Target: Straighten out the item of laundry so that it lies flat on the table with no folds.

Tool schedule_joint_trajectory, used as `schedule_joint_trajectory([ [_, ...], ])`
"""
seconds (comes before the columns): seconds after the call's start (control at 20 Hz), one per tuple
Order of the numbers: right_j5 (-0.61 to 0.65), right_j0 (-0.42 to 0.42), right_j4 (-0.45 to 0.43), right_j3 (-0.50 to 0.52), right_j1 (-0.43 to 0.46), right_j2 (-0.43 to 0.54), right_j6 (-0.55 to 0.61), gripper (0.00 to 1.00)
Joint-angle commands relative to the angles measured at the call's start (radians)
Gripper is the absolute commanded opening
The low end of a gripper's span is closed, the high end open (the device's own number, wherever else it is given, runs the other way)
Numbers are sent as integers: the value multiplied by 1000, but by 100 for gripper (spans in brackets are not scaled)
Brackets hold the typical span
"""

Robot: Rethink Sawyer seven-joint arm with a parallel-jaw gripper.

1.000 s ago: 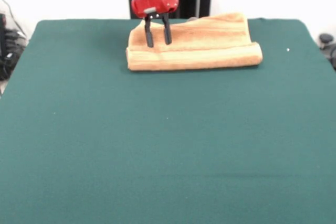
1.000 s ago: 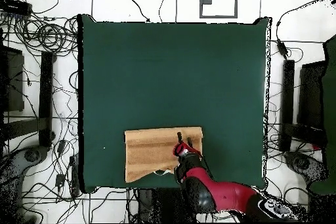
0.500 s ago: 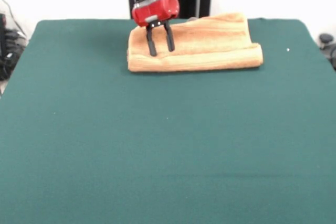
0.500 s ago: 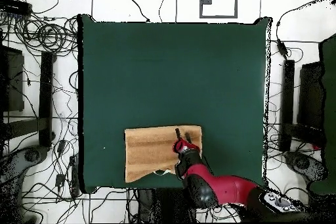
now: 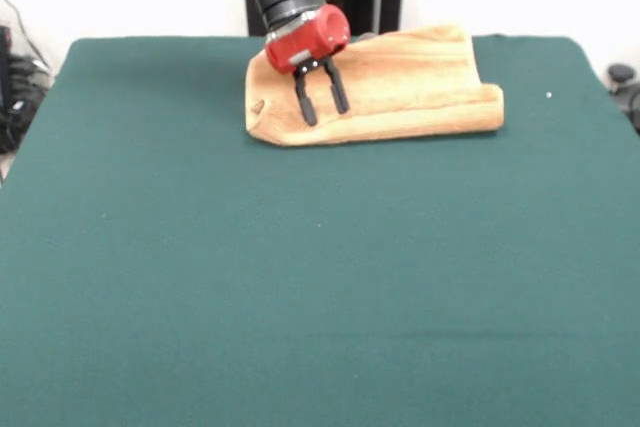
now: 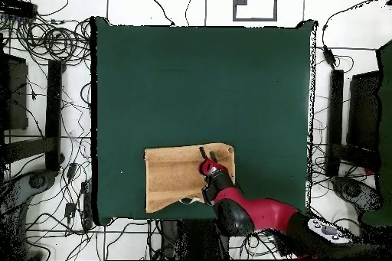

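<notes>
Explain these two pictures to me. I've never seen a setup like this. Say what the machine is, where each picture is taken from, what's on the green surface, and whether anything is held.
The machine is a robot arm, red and black, ending in a gripper with two thin black fingers.

One picture is taken from across the table, facing the robot, so the arm comes down from the top. The other is taken from straight above, with the robot's base at the bottom; there the gripper reaches up into the scene. Cables lie on the floor around the table.

The green surface is a table. On it lies one thing: an orange-tan towel, folded over on itself, close to the robot's side of the table.

The fingers are spread apart and pointed down at the towel's front fold near one end. Nothing is gripped; whether the tips touch the cloth is hard to tell.
</notes>
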Motion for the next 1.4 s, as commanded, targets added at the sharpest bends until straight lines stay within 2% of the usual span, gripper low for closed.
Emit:
schedule_joint_trajectory([
  [0.05,198,9,-33,-111,65,182,136,100],
  [0.15,195,9,-29,-108,61,181,126,100],
  [0.3,59,100,-4,-120,-12,81,54,100],
  [0.4,17,122,6,-121,-26,54,36,100],
  [0.8,41,114,-30,-138,2,67,79,100],
  [1.15,68,116,-14,-122,-45,68,81,100],
  [1.4,90,100,-37,-127,-42,88,86,100],
])
